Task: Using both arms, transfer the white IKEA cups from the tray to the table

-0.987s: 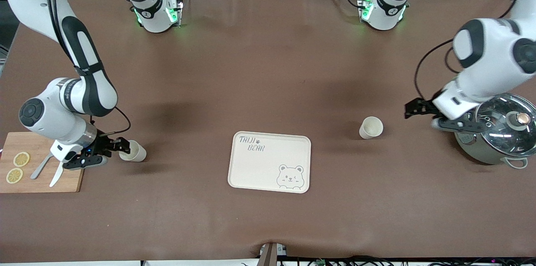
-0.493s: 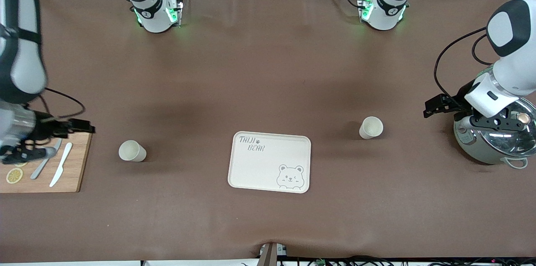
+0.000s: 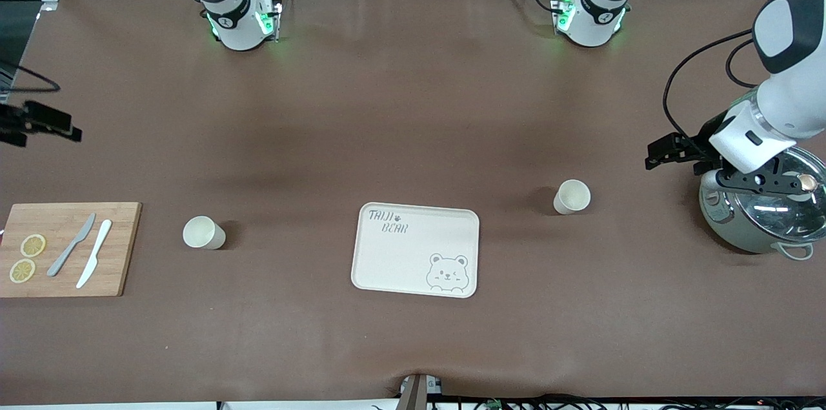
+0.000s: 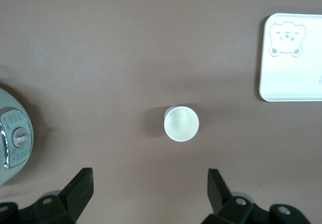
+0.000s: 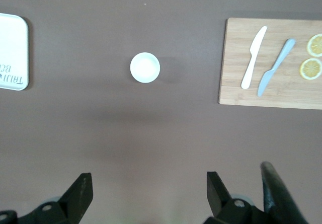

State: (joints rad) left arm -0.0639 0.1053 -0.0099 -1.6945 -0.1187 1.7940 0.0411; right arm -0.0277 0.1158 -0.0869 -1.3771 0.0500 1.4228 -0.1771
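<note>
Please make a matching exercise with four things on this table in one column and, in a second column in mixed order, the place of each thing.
Things:
1. tray
2. lemon slices
3. pot
4. white knife

Places:
A. at the left arm's end of the table, under the left end effector
B. between the two white cups
C. on the cutting board, beside the grey knife
D. on the cutting board, at its outer end

Pairs: 1-B, 2-D, 3-A, 4-C
</note>
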